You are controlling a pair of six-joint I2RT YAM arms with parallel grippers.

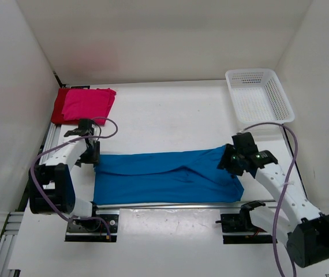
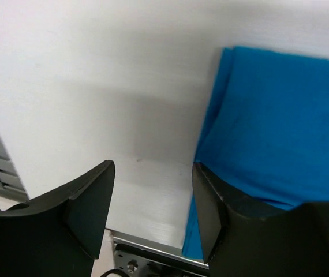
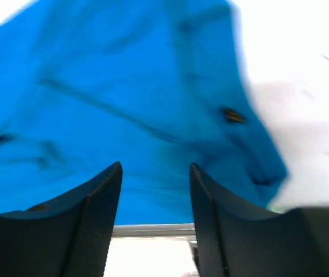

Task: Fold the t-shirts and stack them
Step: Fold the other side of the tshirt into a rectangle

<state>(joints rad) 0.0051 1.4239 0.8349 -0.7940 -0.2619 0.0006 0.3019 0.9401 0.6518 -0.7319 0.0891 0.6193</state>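
A bright blue t-shirt [image 1: 164,176] lies folded into a long band across the near part of the table, wrinkled toward its right end. My left gripper [image 1: 92,156] hovers open at the shirt's left end. In the left wrist view its jaws [image 2: 153,196] frame bare table, with the blue t-shirt's edge [image 2: 274,127] beside the right finger. My right gripper [image 1: 229,158] is open over the shirt's right end, and the right wrist view shows blue cloth [image 3: 124,92] beyond its empty jaws [image 3: 154,190]. A pink-magenta t-shirt [image 1: 89,104] sits folded on a dark red one [image 1: 59,104] at the back left.
A white mesh basket [image 1: 260,95] stands at the back right. An aluminium rail [image 1: 164,205] runs along the near table edge just under the blue shirt. Another rail [image 1: 49,138] lines the left side. White walls enclose the table.
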